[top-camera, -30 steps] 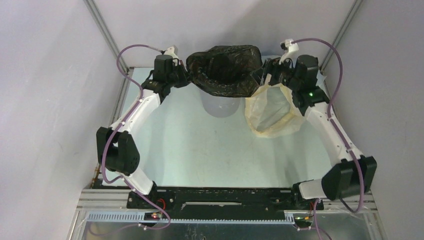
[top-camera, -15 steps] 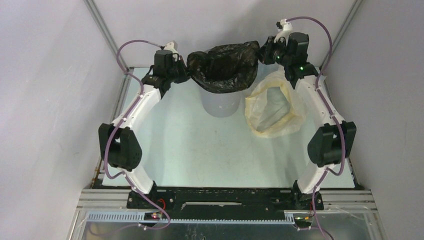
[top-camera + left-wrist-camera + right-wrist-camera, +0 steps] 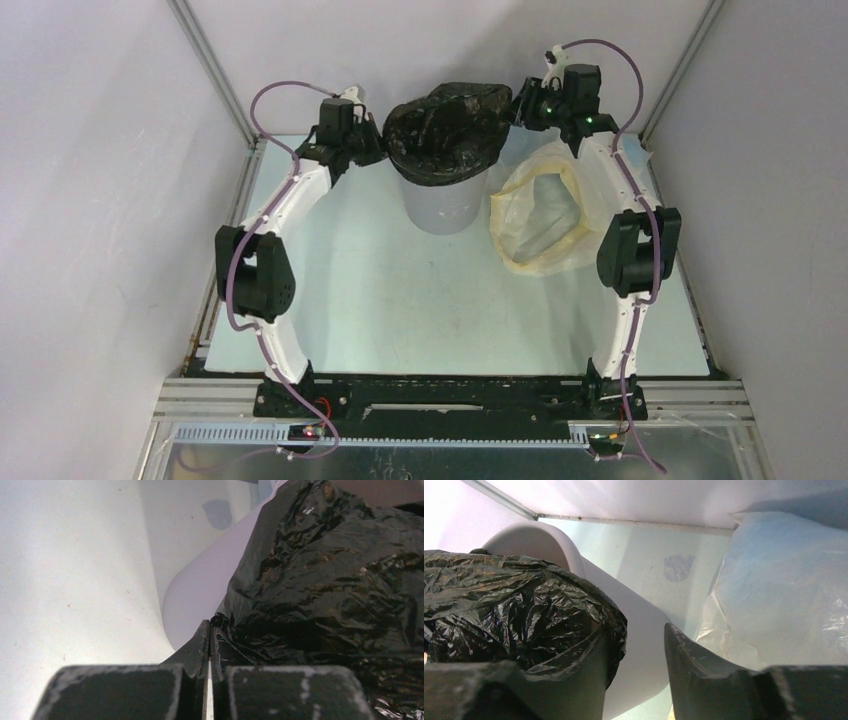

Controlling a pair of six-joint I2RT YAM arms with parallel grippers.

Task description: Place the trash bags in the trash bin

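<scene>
The glossy black trash bag hangs bunched over the mouth of the pale grey-lavender trash bin at the back middle. My left gripper is shut on the bag's left edge; in the left wrist view the closed jaws pinch black plastic next to the bin wall. My right gripper is at the bag's right edge, jaws open. In the right wrist view the bag drapes against the left finger, and the bin wall shows through the gap.
A translucent yellowish and pale-blue plastic bag lies open on the table right of the bin, under my right arm; it fills the right of the right wrist view. Enclosure walls and frame posts stand close behind both grippers.
The right arm folded back, moving its gripper down and toward the rear wall. The left gripper shifted right. The stretched bag narrowed and settled over the bin's mouth.
</scene>
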